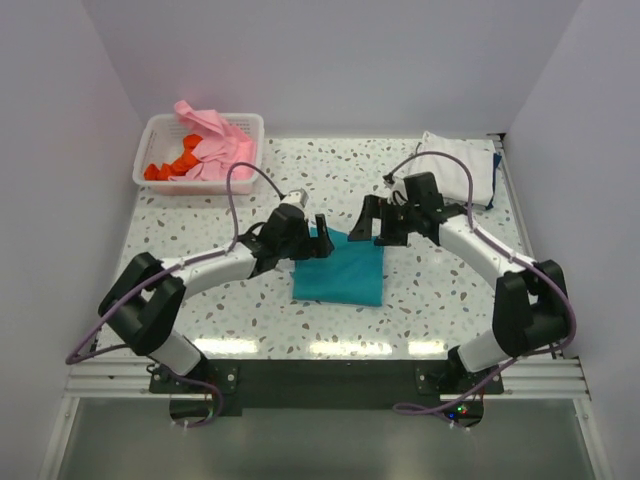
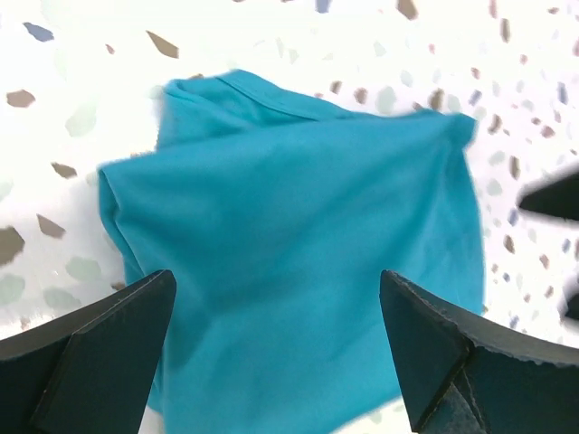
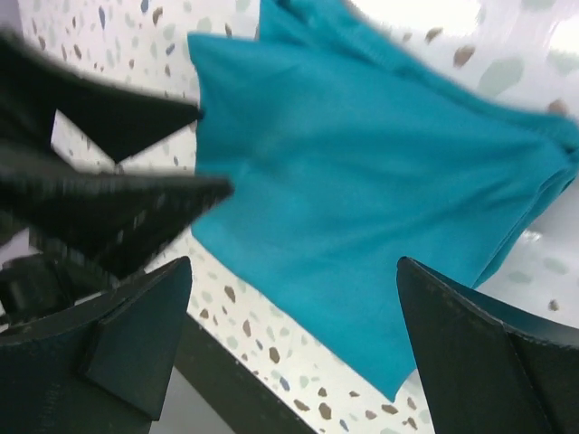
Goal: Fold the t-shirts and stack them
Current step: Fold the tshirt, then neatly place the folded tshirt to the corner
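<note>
**Both jaws apart over folded teal t-shirt, mid-counter**

Teal t-shirt [image 1: 338, 270] lies folded into a rough rectangle at the middle of the speckled counter [image 1: 420, 300], flat, between the two arms. Its far edge is under the jaws and its near edge points toward the arm bases.

Left arm [image 1: 215, 268] reaches in from the left. The left jaws sit over the shirt's far-left corner and stand apart with nothing between them. In the left wrist view, both fingers [image 2: 99, 353] frame the teal cloth [image 2: 298, 271] below. Contact with the cloth is hard to judge from here.

Right arm [image 1: 480, 245] reaches in from the right. The right jaws are over the far-right corner, also apart and holding nothing. The right wrist view shows its fingers [image 3: 488, 353] either side of the teal cloth [image 3: 362, 208]. The other arm's dark fingers are blurred at the left edge of that view. The two sets of jaws are near each other, not touching.

Other shirts:
- White slatted basket [image 1: 160, 135] stands at the far-left corner of the counter.
- A pink shirt [image 1: 215, 135] is bunched up and spills over the basket's rim.
- An orange-red shirt [image 1: 170, 165] lies low inside the basket.
- A white shirt [image 1: 455, 165] lies folded at the far-right corner.
- A dark blue one [image 1: 494, 185] is under it — only its right edge shows.

Both groups are well apart from the teal shirt.
</note>
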Controlling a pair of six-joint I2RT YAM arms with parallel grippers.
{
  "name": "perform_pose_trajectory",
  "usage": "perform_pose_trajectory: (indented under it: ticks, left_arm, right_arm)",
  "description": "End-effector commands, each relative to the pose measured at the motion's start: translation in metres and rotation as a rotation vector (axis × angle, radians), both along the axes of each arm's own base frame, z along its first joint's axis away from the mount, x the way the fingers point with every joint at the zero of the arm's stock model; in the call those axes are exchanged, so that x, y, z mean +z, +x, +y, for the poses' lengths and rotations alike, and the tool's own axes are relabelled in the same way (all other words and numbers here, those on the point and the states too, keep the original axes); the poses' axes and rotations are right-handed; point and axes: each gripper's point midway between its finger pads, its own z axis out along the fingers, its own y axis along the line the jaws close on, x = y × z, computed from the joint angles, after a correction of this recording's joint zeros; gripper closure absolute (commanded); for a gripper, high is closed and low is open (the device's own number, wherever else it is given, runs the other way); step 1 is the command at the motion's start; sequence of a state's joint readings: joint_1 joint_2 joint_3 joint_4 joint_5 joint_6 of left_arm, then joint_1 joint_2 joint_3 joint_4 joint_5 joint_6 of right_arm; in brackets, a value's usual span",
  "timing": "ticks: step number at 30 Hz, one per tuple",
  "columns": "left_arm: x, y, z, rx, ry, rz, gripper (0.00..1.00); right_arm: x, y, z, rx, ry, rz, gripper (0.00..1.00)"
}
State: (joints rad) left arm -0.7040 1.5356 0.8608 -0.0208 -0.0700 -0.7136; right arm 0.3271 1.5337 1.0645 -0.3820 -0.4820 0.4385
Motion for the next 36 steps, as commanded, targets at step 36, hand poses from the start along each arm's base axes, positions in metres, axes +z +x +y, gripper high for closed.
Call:
perform_pose_trajectory:
  ticks: [36]
  left_arm:
    - [0.093, -0.034, 0.161, 0.498, 0.112, -0.215, 0.00]
  right_arm:
    - [-0.032, -0.036, -0.069, -0.234, -0.274, 0.048, 0.08]
